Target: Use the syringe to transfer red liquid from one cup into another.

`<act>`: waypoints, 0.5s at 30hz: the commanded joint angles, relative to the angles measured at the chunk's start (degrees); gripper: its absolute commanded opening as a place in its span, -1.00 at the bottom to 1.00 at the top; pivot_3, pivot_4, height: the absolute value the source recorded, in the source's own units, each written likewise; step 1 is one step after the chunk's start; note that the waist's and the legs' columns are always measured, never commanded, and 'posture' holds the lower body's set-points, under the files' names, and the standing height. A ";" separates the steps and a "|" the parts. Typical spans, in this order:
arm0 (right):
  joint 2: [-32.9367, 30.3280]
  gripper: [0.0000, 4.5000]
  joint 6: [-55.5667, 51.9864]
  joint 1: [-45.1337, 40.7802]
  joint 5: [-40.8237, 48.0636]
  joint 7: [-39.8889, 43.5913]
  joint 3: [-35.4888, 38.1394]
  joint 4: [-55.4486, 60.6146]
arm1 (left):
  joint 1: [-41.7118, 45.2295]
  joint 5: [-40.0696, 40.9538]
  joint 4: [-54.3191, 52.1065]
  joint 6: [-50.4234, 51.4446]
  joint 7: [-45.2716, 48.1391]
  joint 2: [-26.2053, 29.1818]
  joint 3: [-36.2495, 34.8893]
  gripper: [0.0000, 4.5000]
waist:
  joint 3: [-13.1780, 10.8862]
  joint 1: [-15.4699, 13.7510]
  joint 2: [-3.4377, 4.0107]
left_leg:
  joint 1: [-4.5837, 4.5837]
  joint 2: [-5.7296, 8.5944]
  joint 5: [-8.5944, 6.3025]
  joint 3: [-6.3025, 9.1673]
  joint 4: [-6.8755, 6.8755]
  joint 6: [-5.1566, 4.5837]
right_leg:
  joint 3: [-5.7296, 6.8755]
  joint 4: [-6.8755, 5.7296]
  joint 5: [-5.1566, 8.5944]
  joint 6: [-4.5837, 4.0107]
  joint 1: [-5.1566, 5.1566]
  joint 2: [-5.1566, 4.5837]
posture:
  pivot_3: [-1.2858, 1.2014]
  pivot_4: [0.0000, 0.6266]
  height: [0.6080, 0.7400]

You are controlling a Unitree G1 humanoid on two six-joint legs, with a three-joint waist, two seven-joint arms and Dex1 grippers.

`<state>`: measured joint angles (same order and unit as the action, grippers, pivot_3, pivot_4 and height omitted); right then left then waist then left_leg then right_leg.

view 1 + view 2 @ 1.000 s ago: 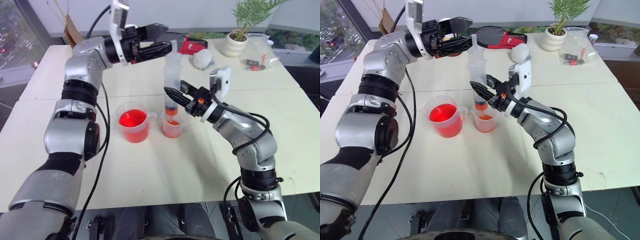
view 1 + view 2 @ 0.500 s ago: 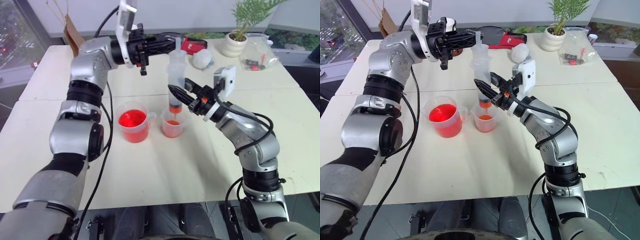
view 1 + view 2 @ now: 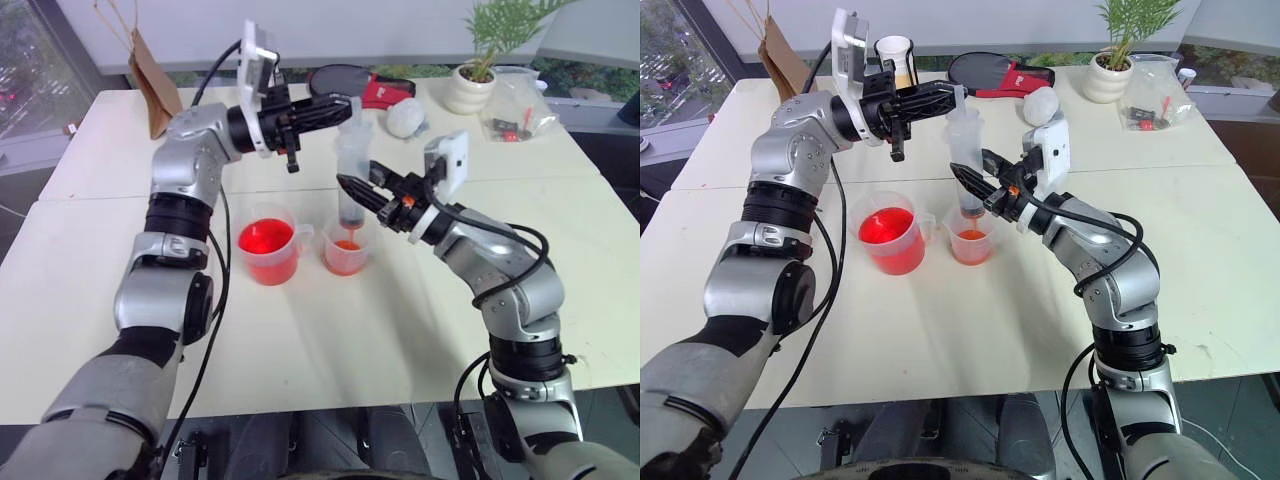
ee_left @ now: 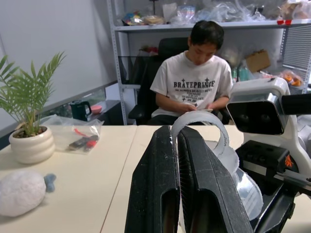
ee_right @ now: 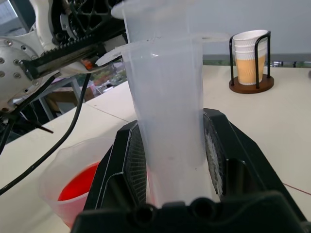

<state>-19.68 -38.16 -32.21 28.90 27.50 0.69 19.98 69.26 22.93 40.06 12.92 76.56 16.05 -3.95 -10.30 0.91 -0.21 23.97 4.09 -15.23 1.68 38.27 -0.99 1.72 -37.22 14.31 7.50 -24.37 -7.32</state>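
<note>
The syringe (image 3: 349,170) stands upright with its tip down in the smaller cup (image 3: 345,252), which holds pale red liquid (image 3: 346,258). My right gripper (image 3: 357,190) is shut on the syringe's barrel (image 5: 167,111), which sits between its two fingers. A little red shows low in the barrel. My left gripper (image 3: 346,107) is shut, its fingertips (image 4: 163,141) lying at the plunger's top (image 4: 199,121). Whether they pinch it I cannot tell. The larger beaker (image 3: 266,243) of vivid red liquid stands on the table just left of the smaller cup.
At the table's back are a potted plant (image 3: 478,72), a plastic bag (image 3: 515,110), a white fuzzy lump (image 3: 405,118), a red-and-black item (image 3: 372,86), a brown paper bag (image 3: 150,82) and stacked paper cups (image 3: 893,52). A person (image 4: 206,73) sits beyond the table.
My left gripper has closed from open and come down to the plunger's top. The right gripper and the syringe's barrel have stayed over the smaller cup.
</note>
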 commanded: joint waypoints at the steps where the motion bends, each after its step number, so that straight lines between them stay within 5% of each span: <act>1: 1.11 -0.42 2.21 -5.73 2.60 -1.03 2.93 4.66 | -2.61 -3.17 -0.38 -0.33 1.65 -2.41 5.29 -0.96 | 0.00 0.01 0.00 | 0.00 0.00 0.00 0.00 0.00 0.00 | 0.00 0.00 0.00 0.00 0.00 0.00 | 0.03 -0.52 1.00; 11: 1.26 -0.42 -0.23 -5.96 4.86 -2.34 4.15 6.20 | -2.28 -2.91 2.67 -0.55 0.24 -3.28 3.48 -0.96 | 0.00 -0.08 0.00 | 0.00 0.01 0.00 0.00 0.00 0.00 | 0.00 0.00 0.00 0.00 0.01 0.00 | 0.03 -0.52 1.00; 15: 0.81 -0.42 -0.91 -5.82 5.40 -2.50 4.37 6.93 | 0.41 -0.72 5.09 1.29 -1.31 -1.80 0.05 -0.42 | 0.00 -0.02 0.00 | 0.00 0.01 0.00 -0.01 0.00 0.00 | 0.00 0.00 0.00 0.00 0.00 0.00 | 0.03 -0.52 1.00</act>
<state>-19.39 -42.16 -32.70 31.43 24.98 2.18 20.01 69.26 22.68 43.40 12.44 74.89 14.96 -5.16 -10.29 0.89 -0.21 23.97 4.09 -15.23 1.67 38.27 -0.99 1.72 -37.21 14.31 7.50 -24.37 -7.32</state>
